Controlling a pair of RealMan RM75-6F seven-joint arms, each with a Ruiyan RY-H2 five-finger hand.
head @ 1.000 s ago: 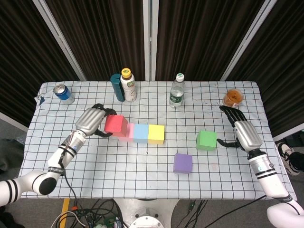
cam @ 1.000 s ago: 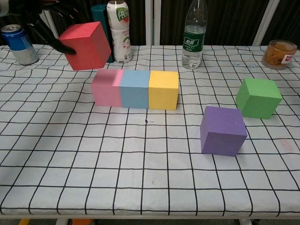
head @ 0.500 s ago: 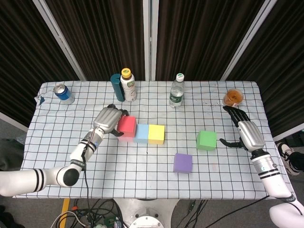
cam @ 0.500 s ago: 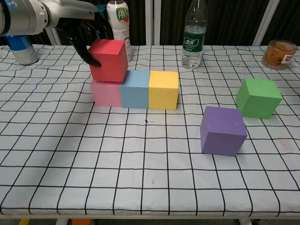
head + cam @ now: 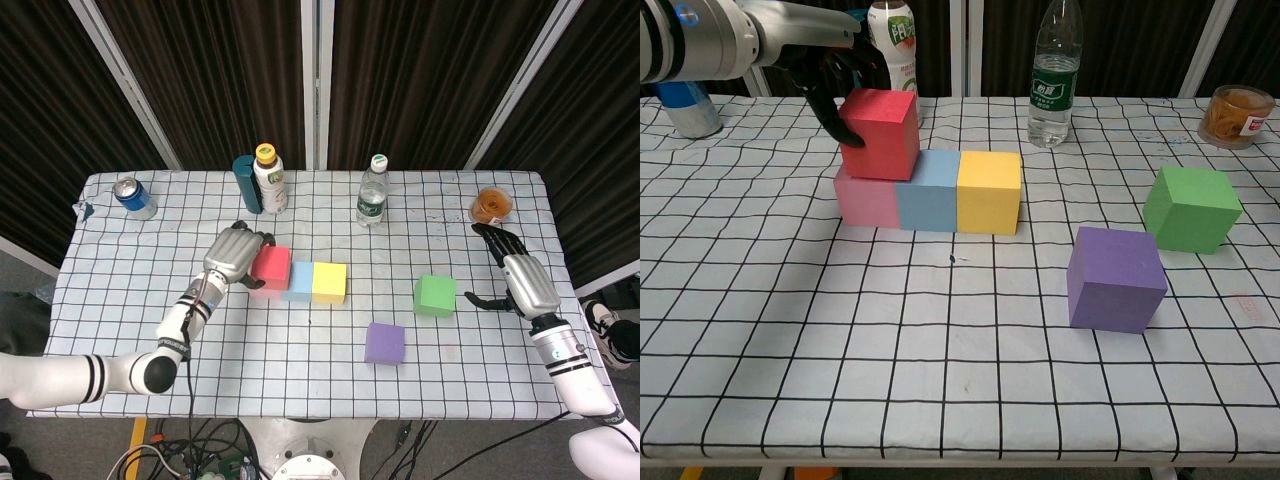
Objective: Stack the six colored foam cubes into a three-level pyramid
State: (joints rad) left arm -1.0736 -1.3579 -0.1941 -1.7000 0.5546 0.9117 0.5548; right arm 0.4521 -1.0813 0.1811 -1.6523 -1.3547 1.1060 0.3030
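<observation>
Fingers of the left hand (image 5: 835,85) wrap the red cube (image 5: 880,134), thumb at its near-left face, others behind it. Since a second ago the cube has travelled from mid-air at 9 o'clock of the row to a seat on the second level, straddling the pink cube (image 5: 866,197) and blue cube (image 5: 928,190); in the last half second it shifted a little toward 3 o'clock and levelled. Whether its full weight already rests on the row cannot be told.

Item: base row, pink, blue, yellow cube (image 5: 989,191), touching side by side, complete.
Item: right hand (image 5: 522,279), fingers spread, holding nothing, well above the table, to the right of the green cube (image 5: 435,295), not touching. It has drawn slightly away.
Item: purple cube (image 5: 385,342), loose at 7 o'clock of the green one.
Item: can (image 5: 132,196), bottles (image 5: 371,190), amber jar (image 5: 491,205) along the far edge.

Judgement: first second-level cube is effectively placed. Two cubes remain: one over blue and yellow, one on top. Release should be gentle; foam may cling to fingers.
</observation>
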